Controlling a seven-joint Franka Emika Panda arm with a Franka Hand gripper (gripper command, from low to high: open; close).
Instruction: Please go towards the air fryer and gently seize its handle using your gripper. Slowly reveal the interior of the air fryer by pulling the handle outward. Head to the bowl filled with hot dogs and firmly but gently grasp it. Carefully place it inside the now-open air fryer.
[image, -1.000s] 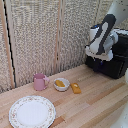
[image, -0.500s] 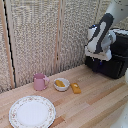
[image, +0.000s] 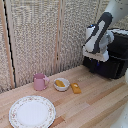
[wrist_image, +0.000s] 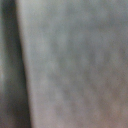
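The black air fryer (image: 114, 56) stands at the exterior view's right, against the back wall. My white and grey arm reaches down in front of it, and its wrist (image: 97, 41) covers the fryer's left front. The handle is hidden behind the arm. The gripper (image: 97, 56) is pressed close to the fryer's front, its fingers lost against the black body. The wrist view is only a blurred grey surface (wrist_image: 75, 65) with a dark band (wrist_image: 10, 65) along one side. The white bowl with orange-yellow pieces (image: 61, 84) sits on the wooden table, well toward the exterior view's left of the fryer.
A loose yellow-orange chunk (image: 75, 88) lies right beside the bowl. A pink mug (image: 39, 81) stands on the bowl's other side. A large floral-rimmed plate (image: 31, 111) sits near the table's front left. Woven screens (image: 40, 35) form the back wall.
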